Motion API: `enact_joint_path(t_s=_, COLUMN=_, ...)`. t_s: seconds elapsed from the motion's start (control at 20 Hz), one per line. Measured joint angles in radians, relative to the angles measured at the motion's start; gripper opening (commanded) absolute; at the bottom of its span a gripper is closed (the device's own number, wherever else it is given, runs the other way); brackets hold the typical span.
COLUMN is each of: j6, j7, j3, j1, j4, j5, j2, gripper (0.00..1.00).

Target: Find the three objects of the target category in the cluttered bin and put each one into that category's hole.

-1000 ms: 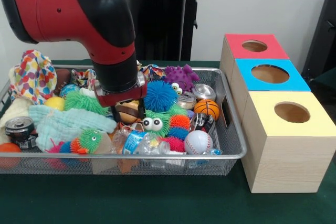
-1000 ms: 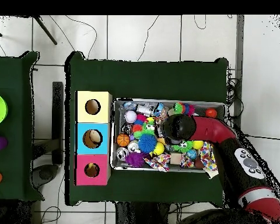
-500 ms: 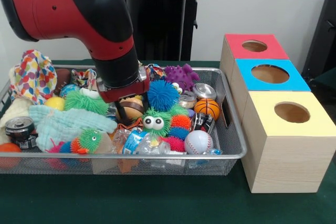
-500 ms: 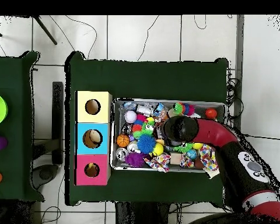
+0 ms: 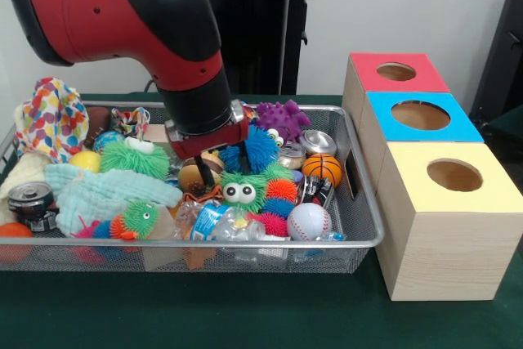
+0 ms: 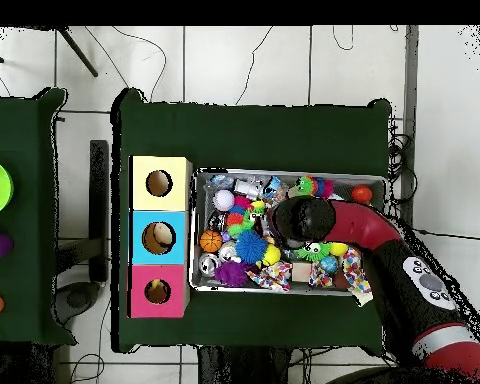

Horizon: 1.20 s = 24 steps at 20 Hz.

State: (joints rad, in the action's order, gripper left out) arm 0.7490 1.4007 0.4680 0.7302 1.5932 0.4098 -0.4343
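Observation:
The wire-mesh bin (image 5: 245, 243) is packed with toys; it also shows in the overhead view (image 6: 289, 173). My gripper (image 5: 223, 172) reaches down into the middle of the bin, in front of a blue spiky ball (image 5: 261, 149). Its two dark fingers (image 5: 207, 177) stand apart with nothing between them. A tan-orange rounded toy (image 5: 193, 176) lies just left of them; I cannot tell which animal it is. A small yellow toy (image 6: 272, 255) shows beside the arm in the overhead view. The striped tiger is hidden. The red-topped box's hole (image 5: 396, 71) is empty; it also shows in the overhead view (image 6: 157, 291).
The blue-topped box (image 5: 420, 114) and the yellow-topped box (image 5: 453, 175) stand in a row with the red one, right of the bin. In the bin lie a purple knobbly monster (image 5: 282, 118), a green googly-eyed ball (image 5: 239, 190), a baseball (image 5: 308, 221), a small basketball (image 5: 322, 169) and a patterned cloth (image 5: 51, 118).
My gripper has moved to the right in the front view, across the middle of the bin. It now partly covers the blue spiky ball. The tan-orange toy now lies left of the fingers.

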Motion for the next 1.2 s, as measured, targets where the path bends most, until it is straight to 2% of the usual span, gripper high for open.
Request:
enact_joint_path(t_s=0.55, j6=0.000, j7=0.000, j3=0.069, j1=0.014, j4=0.002, j5=0.001, j2=0.001, gripper=1.00)
enact_joint_path(t_s=0.95, j6=0.000, j7=0.000, j3=0.082, j1=0.028, j4=0.002, j5=0.008, j2=0.002, gripper=1.00)
enact_joint_path(t_s=1.2, j6=0.000, j7=0.000, j3=0.082, j1=0.023, j4=0.001, j5=0.041, j2=0.003, gripper=1.00)
